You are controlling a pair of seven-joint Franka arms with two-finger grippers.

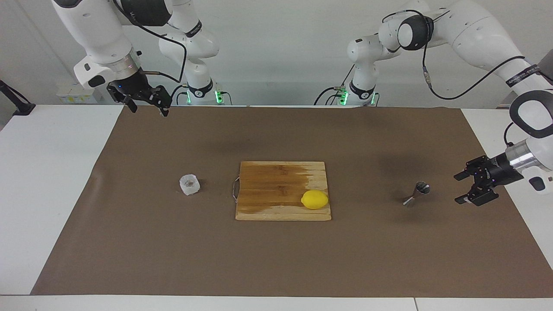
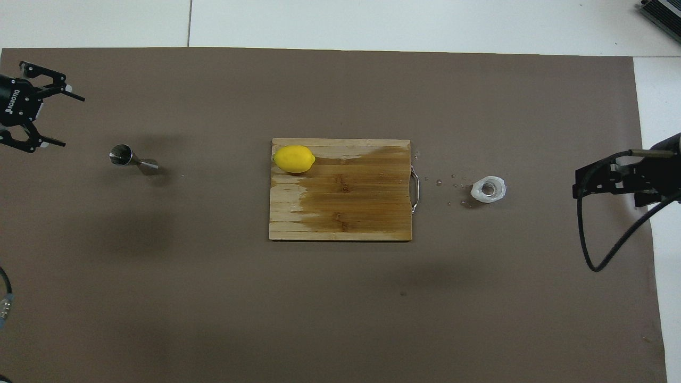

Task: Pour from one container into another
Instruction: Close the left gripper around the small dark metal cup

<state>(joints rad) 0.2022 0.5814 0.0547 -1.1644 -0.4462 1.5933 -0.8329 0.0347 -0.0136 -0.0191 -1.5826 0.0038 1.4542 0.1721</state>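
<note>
Facing view, left gripper (image 1: 461,188) well above table near jigger (image 1: 418,193), jaws spread, right gripper (image 1: 149,106) raised, spread

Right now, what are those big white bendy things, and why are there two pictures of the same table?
They are two robot arms. Each ends in a black tool with two fingers for pinching things. One picture looks at the robots from across the table; the other looks down from above them. On the brown mat lie a wooden cutting board with a yellow lemon on it, a small frosty white plastic cup and a shiny steel hourglass-shaped jigger. The left tool hangs open well above the mat near the jigger, not touching it. The right tool, also open, waits up over the mat's edge at its own end. Nothing is held.
</note>
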